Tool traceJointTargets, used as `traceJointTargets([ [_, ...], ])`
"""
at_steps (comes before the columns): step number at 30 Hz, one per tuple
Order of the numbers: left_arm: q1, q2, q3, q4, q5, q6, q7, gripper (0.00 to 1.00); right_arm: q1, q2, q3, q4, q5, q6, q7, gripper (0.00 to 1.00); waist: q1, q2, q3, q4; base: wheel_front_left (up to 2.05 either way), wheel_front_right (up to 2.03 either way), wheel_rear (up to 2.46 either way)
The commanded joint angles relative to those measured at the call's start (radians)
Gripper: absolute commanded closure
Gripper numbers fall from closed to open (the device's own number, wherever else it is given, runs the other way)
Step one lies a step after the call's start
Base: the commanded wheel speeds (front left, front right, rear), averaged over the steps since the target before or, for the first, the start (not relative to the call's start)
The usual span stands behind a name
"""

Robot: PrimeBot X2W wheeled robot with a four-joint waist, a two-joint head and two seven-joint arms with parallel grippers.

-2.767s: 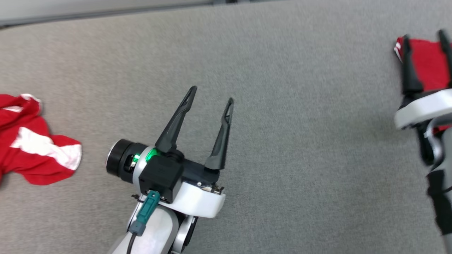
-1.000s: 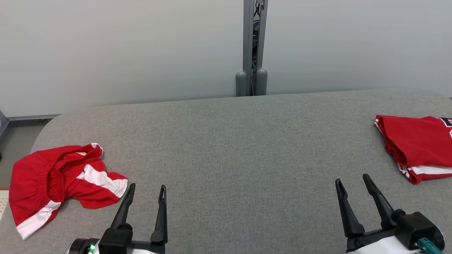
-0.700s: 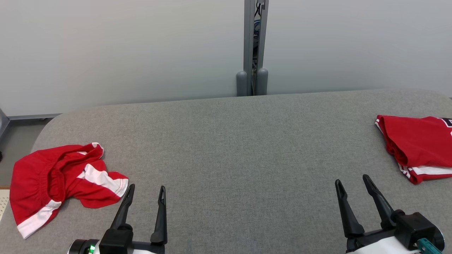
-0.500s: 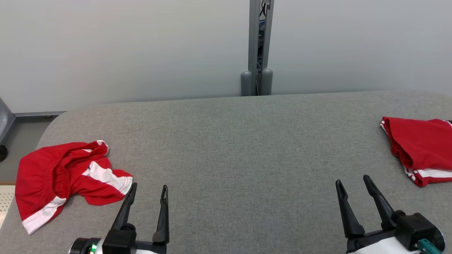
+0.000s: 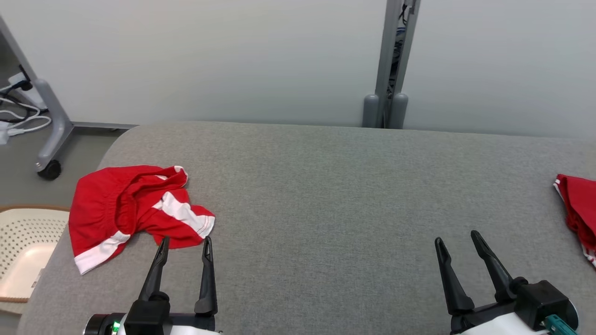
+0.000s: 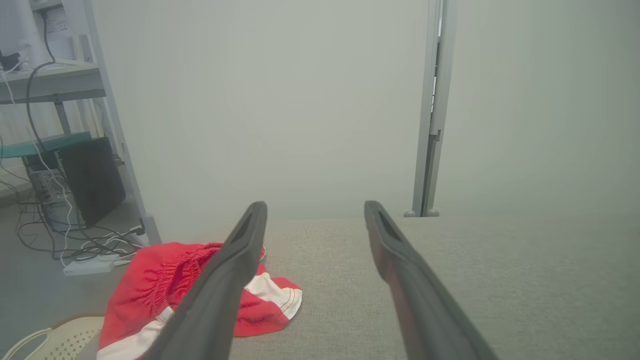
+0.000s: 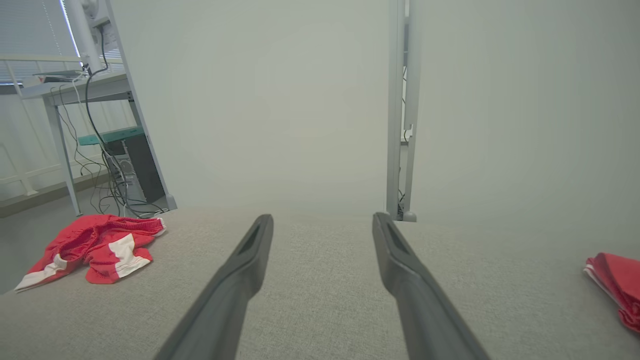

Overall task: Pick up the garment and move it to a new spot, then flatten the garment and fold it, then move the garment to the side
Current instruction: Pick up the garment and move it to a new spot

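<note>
**Item: garment** (image 5: 135,209). Red shorts with white bands, crumpled in a heap at the left end of the grey table (image 5: 326,195), close to its rounded corner. Its left side hangs slightly over the edge. Long axis: slantwise, running from a bunched far part down to a white-banded hem that lies nearest the robot and the table's left edge.

**Item: left claw** (image 5: 185,240). Released, fingers spread, nothing between them. It hovers above the table's near side. The garment lies just ahead of it and off to its left. In the head view the nearest red flap almost meets the left fingertip, though the left wrist view suggests a gap, so contact is doubtful.

**Item: right claw** (image 5: 456,237). Released and empty, well apart from the garment, toward the table's other end.

**Item: folded red cloth** (image 5: 577,204). Lies at the right end of the table, beyond the right claw. Judged not to be the piece to fetch.

**Item: basket** (image 5: 23,242). Pale, perforated, on the floor below the table's left end.

**Assessment:** the left arm is clearly the nearer one. The reach calls for a short move forward and leftward, over the heap's near flap.
</note>
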Motion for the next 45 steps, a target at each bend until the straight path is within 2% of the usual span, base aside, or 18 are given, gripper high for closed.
traceJointTargets([
  [1,0.012,0.003,-0.001,-0.004,0.004,0.005,-0.004,0.00,-0.009,-0.003,0.005,-0.002,0.008,0.000,-0.006,0.00,0.0000,0.0000,0.000,0.040,0.00,0.00,0.00],
  [16,0.018,0.003,-0.004,-0.017,-0.018,0.004,-0.004,0.00,0.017,-0.003,0.021,-0.008,0.033,0.000,-0.006,0.00,0.0000,0.0000,-0.005,0.211,0.00,0.00,0.00],
  [22,0.025,0.003,0.005,-0.028,-0.033,0.011,-0.004,0.00,0.016,-0.003,0.028,-0.013,0.036,0.000,-0.006,0.00,0.0000,0.0000,-0.004,0.260,0.00,0.00,0.00],
  [35,0.029,0.003,0.015,-0.044,-0.051,0.013,-0.004,0.00,0.026,-0.003,0.034,-0.011,0.022,0.000,-0.006,0.00,0.0000,0.0000,0.004,0.296,0.00,0.00,0.00],
  [41,-0.030,0.003,0.041,-0.038,-0.080,0.011,-0.004,0.00,-0.005,-0.005,0.036,-0.015,-0.012,0.000,-0.006,0.00,0.0000,0.0000,0.064,0.289,0.00,0.00,0.00],
  [45,-0.104,0.003,0.054,-0.017,-0.121,0.002,-0.004,0.00,-0.034,-0.031,0.034,-0.022,-0.024,0.000,-0.006,0.00,0.0000,0.0000,0.127,0.280,0.00,0.00,0.00],
])
